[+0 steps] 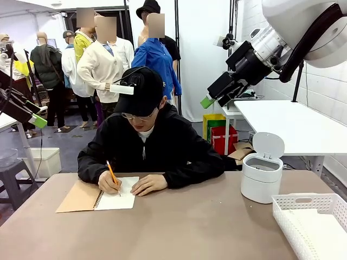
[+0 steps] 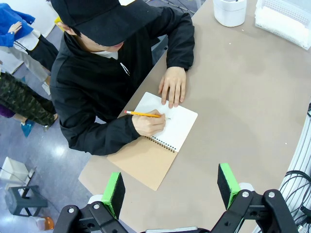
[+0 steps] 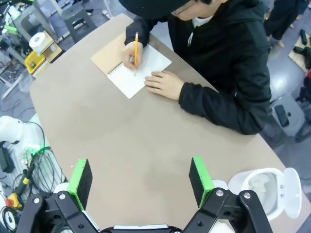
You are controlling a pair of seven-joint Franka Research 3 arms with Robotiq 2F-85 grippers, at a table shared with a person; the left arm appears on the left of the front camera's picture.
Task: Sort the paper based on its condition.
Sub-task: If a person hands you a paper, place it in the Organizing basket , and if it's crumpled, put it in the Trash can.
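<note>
left claw (image 2: 171,187) and right claw (image 3: 140,175) gaping, empty, person's hand (image 2: 149,124) writing in notebook (image 2: 181,122)

A taupe counter (image 1: 179,227) with rounded far corners stands on a glossy grey-blue floor (image 1: 70,143). On the right, a white-painted brick wall (image 1: 325,89) runs behind a white table (image 1: 293,127). A white panel (image 1: 200,59) closes off the back of the room. On the floor below it sit a red crate (image 1: 223,140) and a yellow-green crate (image 1: 212,119), with cardboard (image 1: 242,151) just beside them. At the left stand a grey stool (image 1: 13,172) and a white bin (image 1: 46,161). The light is bright and even.
</note>
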